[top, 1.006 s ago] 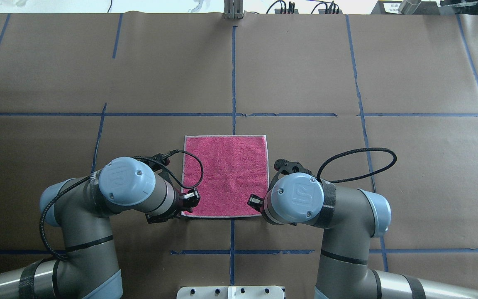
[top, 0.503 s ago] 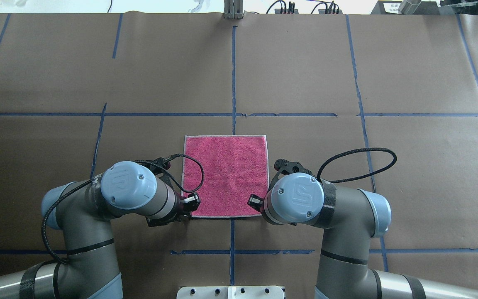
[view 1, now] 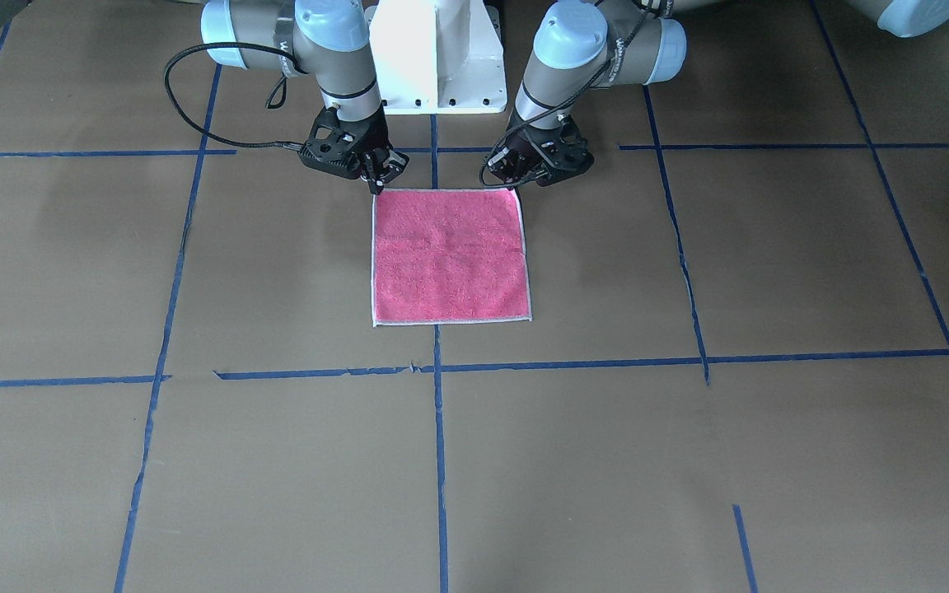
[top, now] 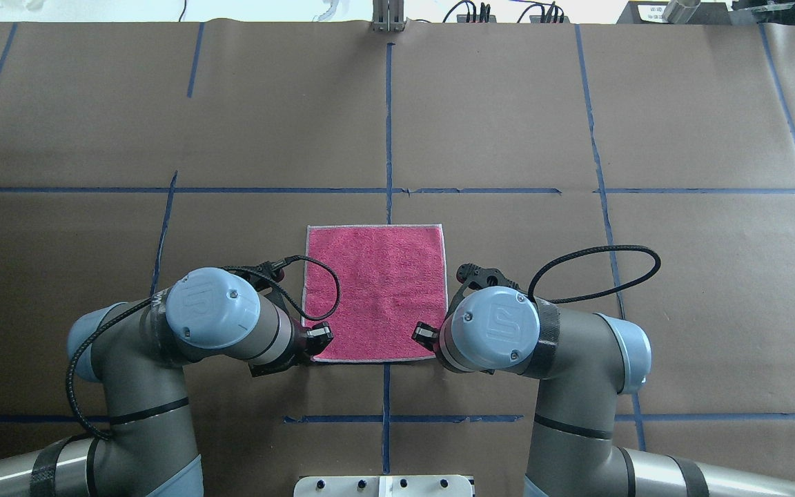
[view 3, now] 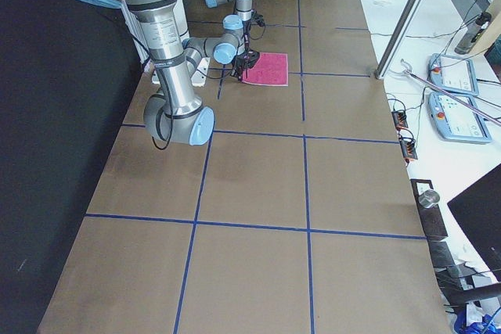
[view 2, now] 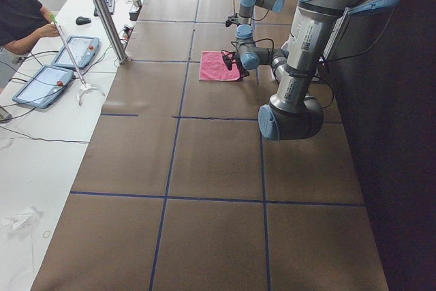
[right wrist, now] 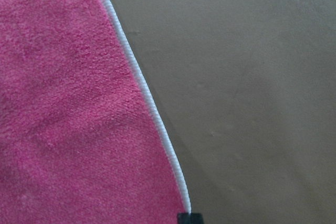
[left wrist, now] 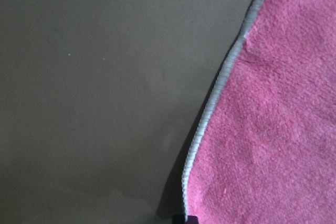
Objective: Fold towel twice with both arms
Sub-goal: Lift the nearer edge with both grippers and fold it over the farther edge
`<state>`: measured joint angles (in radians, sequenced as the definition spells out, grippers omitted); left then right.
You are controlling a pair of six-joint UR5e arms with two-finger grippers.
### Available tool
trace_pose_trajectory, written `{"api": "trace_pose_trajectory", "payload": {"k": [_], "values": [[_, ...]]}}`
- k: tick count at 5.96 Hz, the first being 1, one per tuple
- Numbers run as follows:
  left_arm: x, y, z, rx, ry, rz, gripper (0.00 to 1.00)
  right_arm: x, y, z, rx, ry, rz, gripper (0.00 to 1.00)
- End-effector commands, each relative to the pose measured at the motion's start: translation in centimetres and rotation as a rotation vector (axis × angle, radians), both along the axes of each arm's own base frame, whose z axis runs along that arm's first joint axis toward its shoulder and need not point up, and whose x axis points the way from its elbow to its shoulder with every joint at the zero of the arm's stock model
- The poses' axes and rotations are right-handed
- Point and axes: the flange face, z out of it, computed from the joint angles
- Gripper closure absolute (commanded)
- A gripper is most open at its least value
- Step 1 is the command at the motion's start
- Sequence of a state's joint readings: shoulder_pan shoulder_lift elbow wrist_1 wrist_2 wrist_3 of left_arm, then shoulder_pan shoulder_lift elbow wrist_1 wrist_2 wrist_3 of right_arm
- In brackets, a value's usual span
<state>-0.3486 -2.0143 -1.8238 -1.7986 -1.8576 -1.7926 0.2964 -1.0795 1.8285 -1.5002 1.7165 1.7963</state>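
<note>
1. The towel [top: 375,290] lies flat and pink face up on the brown paper table [top: 508,124]. It sits just in front of my base, square to the blue tape lines [top: 388,138] and not yet folded.
2. My left gripper [top: 320,336] is at the towel's near left corner and my right gripper [top: 424,335] is at its near right corner. Each arm is on its own side, and neither is closer than the other.
3. Jaw state: in the front-facing view both pairs of fingers come to a narrow point right on a corner. In my left wrist view the pale stitched edge [left wrist: 210,114] rises off the paper towards a dark fingertip [left wrist: 185,217], with shadow under it. The right wrist view shows the same. I judge both jaws to be pinched on the towel's corners, though the contact itself is out of sight.
4. The relation that matters is that the near hem runs straight across from one gripper to the other. All the rest of the cloth lies ahead of me, away from the base. The towel is square, so it has no long axis to favour.
5. I judge the first fold calls for both corners to lift together and travel forward to the far hem [top: 375,226]. If one arm leads, the hem will skew.
</note>
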Motion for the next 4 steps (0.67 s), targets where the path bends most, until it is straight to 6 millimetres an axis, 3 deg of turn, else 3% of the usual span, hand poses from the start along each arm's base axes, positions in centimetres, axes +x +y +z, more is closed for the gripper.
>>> {"api": "trace_pose_trajectory", "payload": {"k": [1,2,3,4], "values": [[-1.4,0.5,-2.5,-0.019,0.054,-0.025,1.0,3.5,0.8,0.3,0.005,-0.019,0.003,0.97],[-1.9,1.3,-4.0,-0.034,0.084,-0.034,1.0,6.4,3.0,0.2,0.007,-0.043,-0.014,0.96],[-1.9,3.1,-5.3,-0.056,0.114,-0.023,1.0,6.9,3.6,0.0,-0.008,-0.052,-0.009,0.96],[-1.8,3.2,-5.3,-0.058,0.112,-0.022,1.0,6.6,3.6,-0.6,-0.005,-0.064,-0.011,0.96]]}}
